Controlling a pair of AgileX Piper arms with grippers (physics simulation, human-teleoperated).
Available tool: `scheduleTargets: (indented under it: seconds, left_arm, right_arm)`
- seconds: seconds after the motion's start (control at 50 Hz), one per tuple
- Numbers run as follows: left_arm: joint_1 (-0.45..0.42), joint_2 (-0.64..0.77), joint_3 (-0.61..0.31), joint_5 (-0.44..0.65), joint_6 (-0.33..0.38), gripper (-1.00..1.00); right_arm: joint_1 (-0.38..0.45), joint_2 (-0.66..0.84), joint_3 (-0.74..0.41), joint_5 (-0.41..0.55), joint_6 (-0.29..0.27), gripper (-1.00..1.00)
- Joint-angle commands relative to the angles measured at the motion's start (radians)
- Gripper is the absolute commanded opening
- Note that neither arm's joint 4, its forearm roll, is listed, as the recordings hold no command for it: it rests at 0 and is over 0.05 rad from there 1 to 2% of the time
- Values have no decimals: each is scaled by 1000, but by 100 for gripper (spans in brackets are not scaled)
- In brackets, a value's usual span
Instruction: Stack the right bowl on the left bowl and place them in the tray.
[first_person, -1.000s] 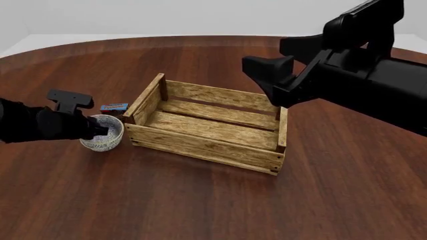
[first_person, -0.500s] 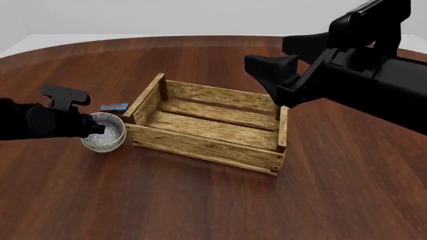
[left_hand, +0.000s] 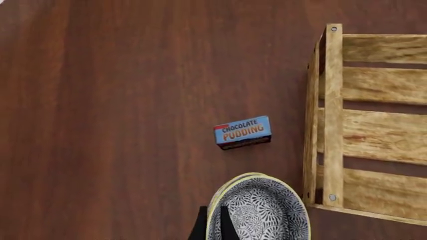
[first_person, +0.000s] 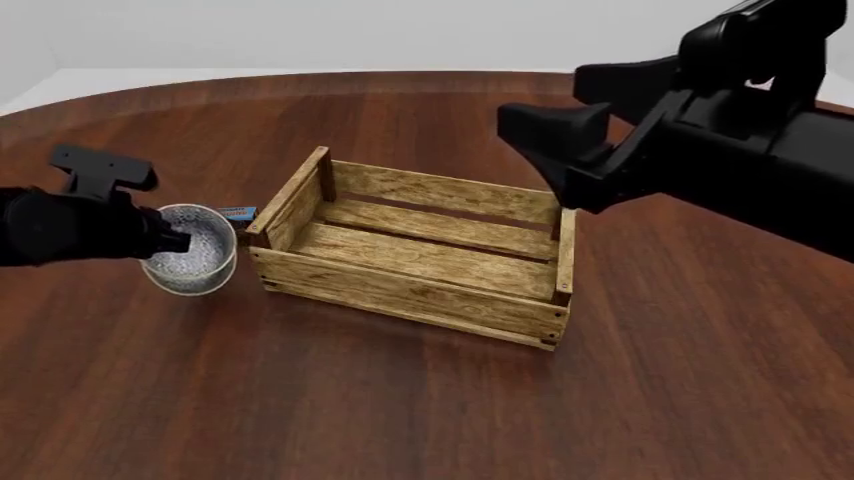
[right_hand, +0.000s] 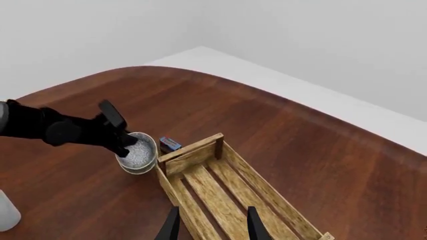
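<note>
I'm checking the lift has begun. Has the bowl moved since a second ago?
Yes. In the front view the bowl, held by the left gripper, has shifted up and left, away from the tray.

dark wooden table (first_person: 400, 420) with slatted tray (first_person: 424, 262) and pudding box (left_hand: 242, 132)

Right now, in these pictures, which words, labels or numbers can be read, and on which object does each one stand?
"CHOCOLATE PUDDING": on the top face of the small blue-and-brown rectangular box, lying on the dark wooden table beside the light wooden slat crate.
In the front view the same box's print is too small to read.
No other text shows; the patterned grey-and-white bowls carry only an ornament.
</note>
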Motion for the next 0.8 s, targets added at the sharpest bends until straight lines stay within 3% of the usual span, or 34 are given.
scheduleTargets:
  seconds: [0.02,0.24,0.8]
  left_arm:
    - [20,-105,-5,48,-10,-100]
    - [21,-174,-17,99,-12,-100]
    - [-50,-291,-163,276,-24,-100]
  right_arm:
    - [1,-16,0,8,-1,100]
    - [-1,-47,2,24,-3,100]
    - [-4,-135,4,77,-6,100]
